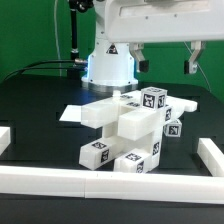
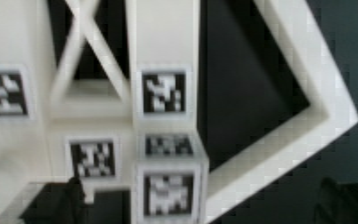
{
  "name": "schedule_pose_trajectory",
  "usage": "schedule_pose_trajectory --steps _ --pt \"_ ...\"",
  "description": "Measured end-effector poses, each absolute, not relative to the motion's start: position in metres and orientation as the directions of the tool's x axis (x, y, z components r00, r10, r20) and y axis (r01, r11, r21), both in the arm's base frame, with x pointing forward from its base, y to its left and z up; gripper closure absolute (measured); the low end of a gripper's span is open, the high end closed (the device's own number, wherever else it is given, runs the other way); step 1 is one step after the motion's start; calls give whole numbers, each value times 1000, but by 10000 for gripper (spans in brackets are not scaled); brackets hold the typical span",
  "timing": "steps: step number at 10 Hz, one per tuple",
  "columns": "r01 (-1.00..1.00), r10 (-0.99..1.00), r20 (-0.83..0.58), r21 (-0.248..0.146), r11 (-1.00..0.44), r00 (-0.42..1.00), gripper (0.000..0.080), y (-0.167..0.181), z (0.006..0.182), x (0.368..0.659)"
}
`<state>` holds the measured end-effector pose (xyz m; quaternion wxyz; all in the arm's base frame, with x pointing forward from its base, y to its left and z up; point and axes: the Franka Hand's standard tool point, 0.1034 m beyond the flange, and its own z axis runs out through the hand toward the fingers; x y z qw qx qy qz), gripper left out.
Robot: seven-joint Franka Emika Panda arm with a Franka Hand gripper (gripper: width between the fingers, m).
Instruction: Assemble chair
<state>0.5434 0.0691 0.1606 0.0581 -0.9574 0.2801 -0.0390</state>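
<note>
Several white chair parts [image 1: 130, 130] with black-and-white tags lie piled together in the middle of the black table. Long bars and blocks cross one another, and a tagged block [image 1: 152, 98] sits on top. My gripper [image 1: 165, 58] hangs well above the pile, open and empty, with its dark fingers [image 1: 137, 55] spread apart. In the wrist view the tagged white bars [image 2: 167, 90] and a thin white frame piece [image 2: 309, 110] fill the picture. My gripper [image 2: 194, 205] stands open above them, touching nothing.
A low white wall [image 1: 110, 182] runs along the front of the table, with short pieces at the exterior view's left [image 1: 5, 140] and right [image 1: 210, 152]. A flat white piece [image 1: 75, 112] lies left of the pile. The robot base [image 1: 108, 62] stands behind.
</note>
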Motion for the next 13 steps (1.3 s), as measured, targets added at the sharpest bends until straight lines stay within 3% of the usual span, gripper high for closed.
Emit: schedule_pose_trajectory --steps 6,8,10,13 --pt "-377 -387 72 -120 -918 919 151 74 161 537" --pt "-371 -376 28 -103 -923 926 151 89 154 490" --pt "-362 -366 72 -55 -930 928 151 104 156 460" --pt "-361 -364 66 -62 -931 929 151 101 154 464"
